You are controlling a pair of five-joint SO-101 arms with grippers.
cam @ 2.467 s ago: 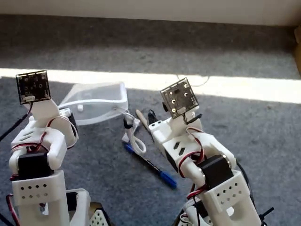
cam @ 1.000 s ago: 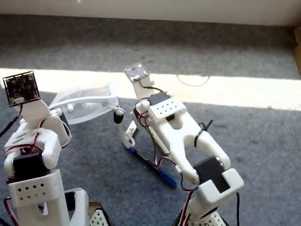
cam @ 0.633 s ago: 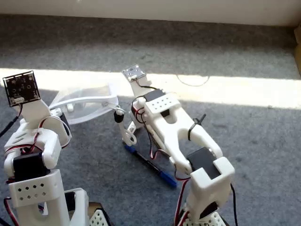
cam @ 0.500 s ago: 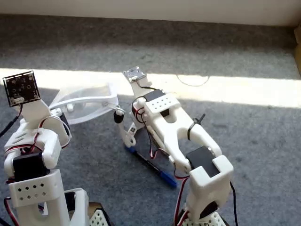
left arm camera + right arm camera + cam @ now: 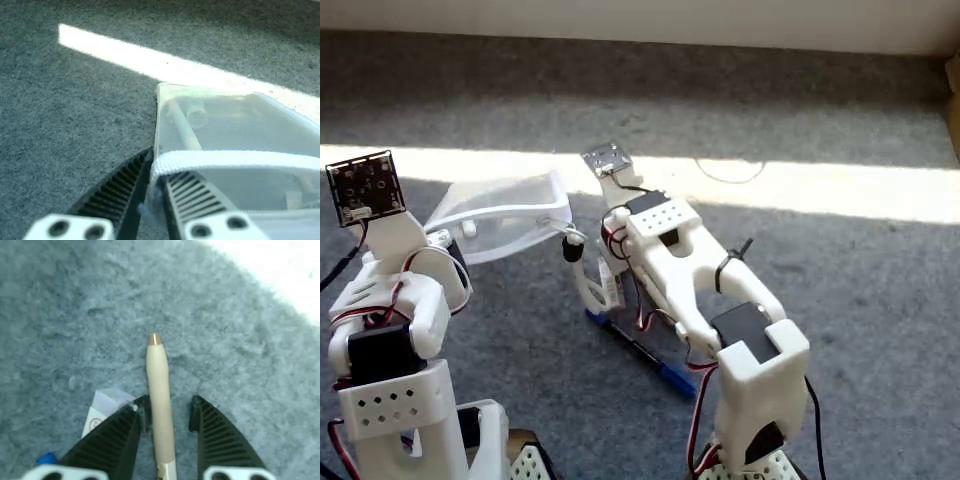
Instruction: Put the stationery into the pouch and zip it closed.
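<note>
Pouch (image 5: 505, 215) of clear mesh hangs above the grey carpet (image 5: 860, 290) in front of the left arm, its white rim band clamped between the closed jaws of the left gripper (image 5: 152, 161), and a pale tube-shaped item (image 5: 186, 120) shows through the mesh inside. Just beside the pouch, the right gripper (image 5: 167, 407) is down at the carpet with its jaws apart, one on each side of a cream pen (image 5: 159, 375). A small white labelled block (image 5: 102, 412) lies just beside one jaw, and a blue pen (image 5: 645, 352) lies near the right arm.
</note>
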